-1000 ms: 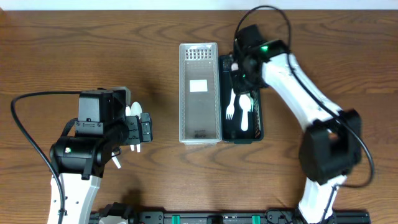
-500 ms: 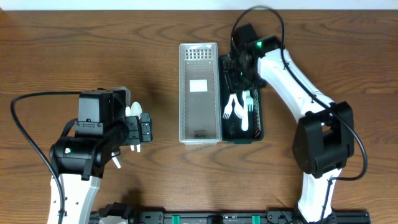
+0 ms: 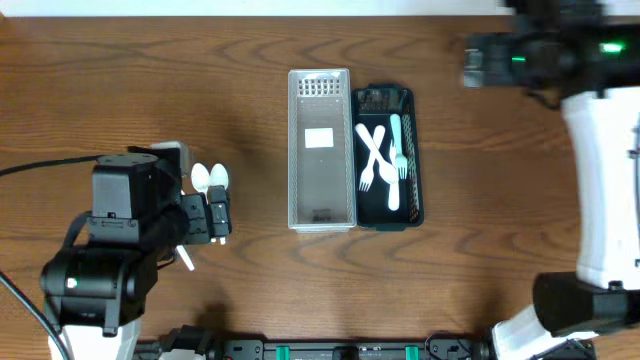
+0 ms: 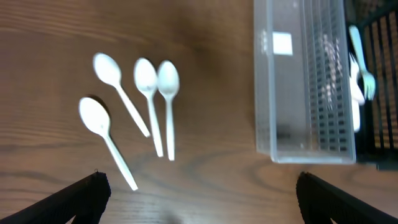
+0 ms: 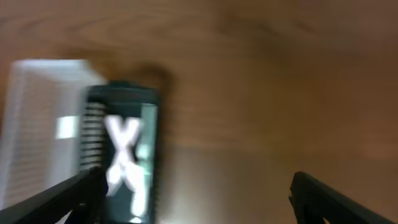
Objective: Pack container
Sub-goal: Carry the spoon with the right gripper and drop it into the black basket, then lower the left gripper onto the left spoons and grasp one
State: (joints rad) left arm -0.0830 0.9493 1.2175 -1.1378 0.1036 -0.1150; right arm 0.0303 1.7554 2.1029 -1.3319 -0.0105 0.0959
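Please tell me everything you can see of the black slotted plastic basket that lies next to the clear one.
The black slotted plastic basket is a long, narrow rectangular tray with slatted walls. It lies flat on the brown wooden table. Its long side runs along the right side of the clear plastic basket, close enough that they seem to touch. Inside it lie a white plastic fork and spoon, crossed, a white plastic knife, and one pale green plastic fork. Nothing else touches it.
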